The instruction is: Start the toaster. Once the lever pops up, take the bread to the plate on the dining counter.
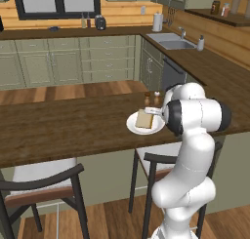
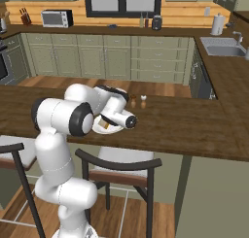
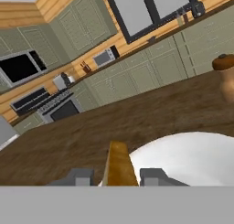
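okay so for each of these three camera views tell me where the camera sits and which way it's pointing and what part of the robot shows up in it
Left base view: behind the arm to its left, looking forward and down at the dining counter; the white arm rises at lower right.
Right base view: behind the arm to its right, facing the same counter; the arm rises at lower left.
Hand view: on the hand, looking along the end effector; its fingertips flank the bread.
Shared: all three show the plate with the bread; both base views show the far toaster.
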You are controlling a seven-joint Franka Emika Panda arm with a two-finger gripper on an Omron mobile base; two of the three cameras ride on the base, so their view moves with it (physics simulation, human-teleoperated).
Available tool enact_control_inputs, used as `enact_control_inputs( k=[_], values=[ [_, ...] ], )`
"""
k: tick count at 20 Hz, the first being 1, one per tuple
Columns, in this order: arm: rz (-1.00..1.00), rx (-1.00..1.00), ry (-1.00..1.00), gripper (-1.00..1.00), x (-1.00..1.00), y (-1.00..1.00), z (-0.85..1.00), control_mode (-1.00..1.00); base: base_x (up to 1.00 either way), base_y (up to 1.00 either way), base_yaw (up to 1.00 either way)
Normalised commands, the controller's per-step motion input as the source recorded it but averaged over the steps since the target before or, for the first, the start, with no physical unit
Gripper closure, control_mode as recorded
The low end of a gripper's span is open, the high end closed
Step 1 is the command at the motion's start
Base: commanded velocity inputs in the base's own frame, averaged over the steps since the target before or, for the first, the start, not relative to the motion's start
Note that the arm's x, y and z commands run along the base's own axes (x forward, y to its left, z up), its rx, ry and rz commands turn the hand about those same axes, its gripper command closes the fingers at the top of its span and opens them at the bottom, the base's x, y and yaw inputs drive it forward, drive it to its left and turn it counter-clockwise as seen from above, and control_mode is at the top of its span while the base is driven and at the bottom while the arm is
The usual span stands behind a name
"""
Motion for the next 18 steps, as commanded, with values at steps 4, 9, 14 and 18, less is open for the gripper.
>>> enact_control_inputs(
  k=[4, 9, 14, 18],
  values=[
    [-0.01, -0.03, 0.0, -1.0, -0.03, -0.1, 0.0, -1.0, 0.0, 0.0, 0.0],
    [-0.01, -0.07, 0.05, -1.0, -0.03, -0.25, 0.08, -1.0, 0.0, 0.0, 0.0],
    [-0.01, -0.08, 0.07, -1.0, -0.06, -0.23, 0.15, -1.0, 0.0, 0.0, 0.0],
    [-0.04, -0.09, 0.04, -1.0, -0.43, -0.33, 0.37, -1.0, 0.0, 0.0, 0.0]
  ],
)
